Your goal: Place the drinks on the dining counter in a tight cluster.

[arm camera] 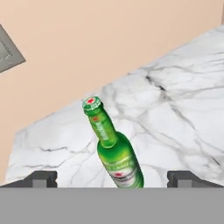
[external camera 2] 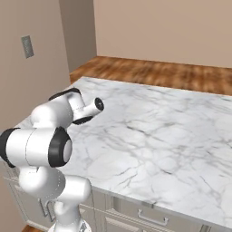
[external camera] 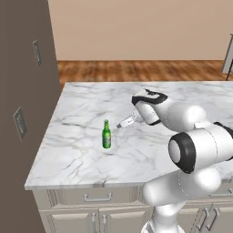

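The green bottle (external camera: 106,134) stands upright on the marble top (external camera: 82,113), toward its 9 o'clock end and a little back from the near edge. This top sits over drawers, but I take it for the dining counter.

In the hand view the gripper (arm camera: 112,178) has its two dark tips spread as wide as they go, one at 7 o'clock and one at 5 o'clock, with the bottle's body between them but not touched — it holds nothing.

What could go wrong, as I judge it: the bottle is tall and slim, so a fingertip clipping its side on the way in could tip it, and it might roll toward the edge. Closing too high, on the narrow neck, could let it swing or slip.

In the left base view the hand is in plain sight, but its height above the marble is hard to make out.
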